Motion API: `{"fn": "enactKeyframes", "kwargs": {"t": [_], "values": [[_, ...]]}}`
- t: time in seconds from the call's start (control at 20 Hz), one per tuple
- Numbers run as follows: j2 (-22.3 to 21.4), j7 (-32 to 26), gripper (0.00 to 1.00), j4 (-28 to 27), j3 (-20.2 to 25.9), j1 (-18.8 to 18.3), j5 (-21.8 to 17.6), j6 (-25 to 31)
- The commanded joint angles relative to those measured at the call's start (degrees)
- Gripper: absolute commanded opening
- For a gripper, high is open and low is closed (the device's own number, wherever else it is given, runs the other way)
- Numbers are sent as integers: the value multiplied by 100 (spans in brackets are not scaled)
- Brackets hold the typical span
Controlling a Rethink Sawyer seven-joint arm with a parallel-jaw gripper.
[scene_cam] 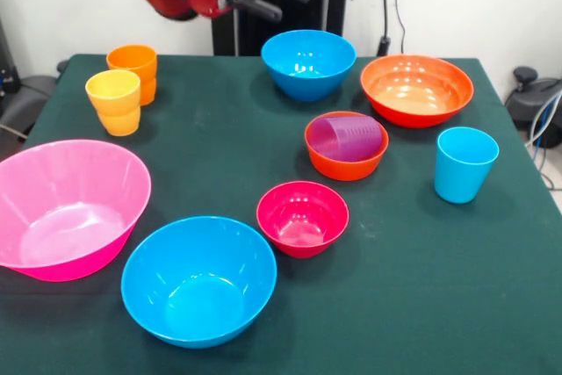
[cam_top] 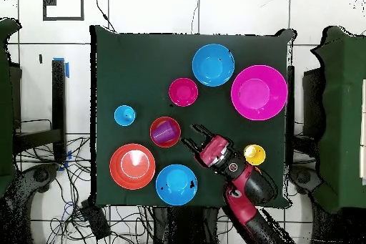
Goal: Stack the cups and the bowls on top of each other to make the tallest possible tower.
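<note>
The purple cup (scene_cam: pixel 349 138) lies on its side inside the small orange bowl (scene_cam: pixel 344 164), also seen from overhead (cam_top: pixel 165 132). The small crimson bowl (scene_cam: pixel 302 217) sits apart, in front of it. The light blue cup (scene_cam: pixel 464 162) stands upright at the right. The yellow cup (scene_cam: pixel 114 101) and the orange cup (scene_cam: pixel 133 68) stand together at the far left. My gripper (scene_cam: pixel 288 3) is open and empty. It hangs in the air above the table's far side, near a blue bowl (scene_cam: pixel 308 61). From overhead my gripper (cam_top: pixel 191 134) is just beside the small orange bowl.
The huge pink bowl (scene_cam: pixel 66 206) and a second blue bowl (scene_cam: pixel 198 278) sit at the near left. The wide orange bowl (scene_cam: pixel 416 88) sits at the far right. All bowls are upright on the dark green table (scene_cam: pixel 421 287).
</note>
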Motion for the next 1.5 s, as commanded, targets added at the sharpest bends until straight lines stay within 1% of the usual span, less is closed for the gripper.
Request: {"fn": "enactKeyframes", "kwargs": {"t": [0.05,0.1,0.2,0.3,0.45,0.6,0.7,0.8,0.85,0.9,0.95,1.0,1.05,1.1,1.15,1.2,1.25,1.35,1.4,1.45,1.5], "values": [[1422,-1972,100,-1824,-692,128,-670,385],[1459,-1990,100,-1870,-686,107,-727,390],[1545,-2037,100,-2006,-670,74,-940,228],[1532,-2060,100,-2081,-655,78,-1043,248],[1413,-2133,100,-2263,-660,126,-1202,324],[1260,-2131,100,-2393,-659,199,-1206,589],[1207,-2135,100,-2484,-653,215,-1288,663],[1193,-2164,100,-2431,-637,146,-1315,804],[1079,-1992,100,-2302,-622,162,-1338,742],[970,-1890,100,-2294,-633,205,-1373,692],[616,-1544,100,-2057,-619,331,-1419,521],[214,-1198,100,-1851,-623,481,-1366,488],[-350,-816,100,-1557,-614,674,-1349,412],[-684,-637,100,-1413,-610,773,-1258,513],[-1519,-132,100,-968,-544,986,-1044,643],[-2072,71,100,-779,-494,1101,-903,789],[-2519,277,100,-617,-455,1193,-734,875],[-3017,242,100,-698,-606,1386,-602,1083],[-3153,190,100,-790,-714,1465,-509,1240],[-3283,117,100,-901,-875,1549,-499,1321],[-3306,15,100,-1047,-1020,1630,-501,1338]]}}
